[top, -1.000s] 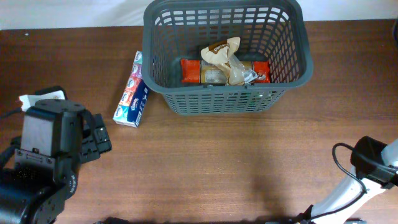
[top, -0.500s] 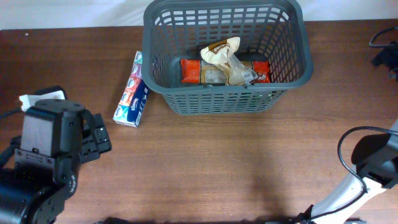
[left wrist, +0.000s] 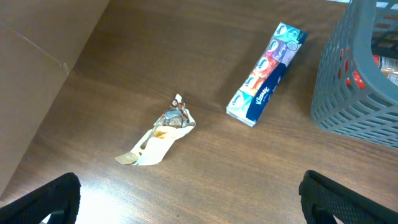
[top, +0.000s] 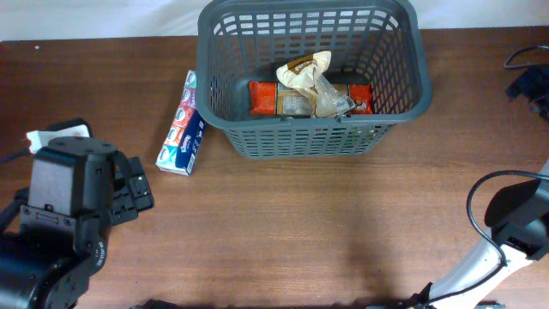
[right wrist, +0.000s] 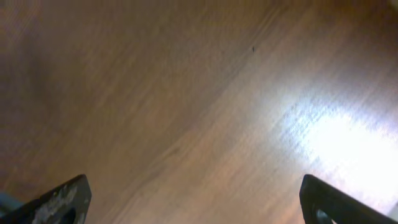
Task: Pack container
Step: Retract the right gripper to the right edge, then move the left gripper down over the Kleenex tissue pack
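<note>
Container (top: pixel 310 137) sitting upright at far middle of table (top: pixel 300 223); I'm seeing red package (top: pixel 264 97) lying on its floor, crumpled tan bag (top: pixel 307 73) resting on top of that; tissue pack (top: pixel 183 123) lying outside, just beside container's left wall; crumpled wrapper (left wrist: pixel 163 134) lying on wood nearer left arm, apart from tissue pack; left gripper (left wrist: pixel 186 186) hovering over that stretch, jaws spread wide, gripping nothing; right gripper (right wrist: pixel 194 186) hanging over bare wood at right side, jaws likewise wide apart, carrying nothing.
</note>
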{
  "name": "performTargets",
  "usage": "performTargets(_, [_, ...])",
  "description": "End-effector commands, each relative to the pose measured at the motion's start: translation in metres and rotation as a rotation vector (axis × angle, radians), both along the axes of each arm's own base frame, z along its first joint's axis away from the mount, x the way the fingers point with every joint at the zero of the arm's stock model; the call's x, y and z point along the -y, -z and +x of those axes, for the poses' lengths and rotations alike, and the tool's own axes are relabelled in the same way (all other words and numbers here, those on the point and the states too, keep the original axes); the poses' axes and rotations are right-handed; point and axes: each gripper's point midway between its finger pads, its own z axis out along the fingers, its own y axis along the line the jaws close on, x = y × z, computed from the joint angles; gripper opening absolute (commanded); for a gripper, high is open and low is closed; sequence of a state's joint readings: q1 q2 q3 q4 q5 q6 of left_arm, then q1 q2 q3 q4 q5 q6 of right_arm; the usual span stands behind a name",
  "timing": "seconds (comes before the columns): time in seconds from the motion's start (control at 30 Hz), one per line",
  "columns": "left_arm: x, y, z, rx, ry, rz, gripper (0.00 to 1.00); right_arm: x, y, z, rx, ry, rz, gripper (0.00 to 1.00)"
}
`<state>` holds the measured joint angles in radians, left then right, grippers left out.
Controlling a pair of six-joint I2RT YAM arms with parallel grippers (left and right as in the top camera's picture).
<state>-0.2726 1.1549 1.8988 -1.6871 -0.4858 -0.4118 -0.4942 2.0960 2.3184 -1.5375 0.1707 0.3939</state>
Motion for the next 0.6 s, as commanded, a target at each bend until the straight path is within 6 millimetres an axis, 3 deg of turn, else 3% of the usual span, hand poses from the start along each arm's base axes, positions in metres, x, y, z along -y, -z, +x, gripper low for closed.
performTargets(0.0, [0.0,0.001,0.0,-0.001,-0.006,-0.008,1.0,0.006,-0.004,-0.002,0.011,0.024,-0.028,0.99])
performTargets(0.3, [0.032,0.005,0.006,-0.007,0.106,-0.161,1.0,0.006,-0.004,-0.002,0.01,0.025,-0.028,0.99])
performTargets(0.57, [0.045,0.009,0.008,-0.029,0.158,-0.204,1.0,0.006,-0.004,-0.002,0.01,0.025,-0.028,0.99])
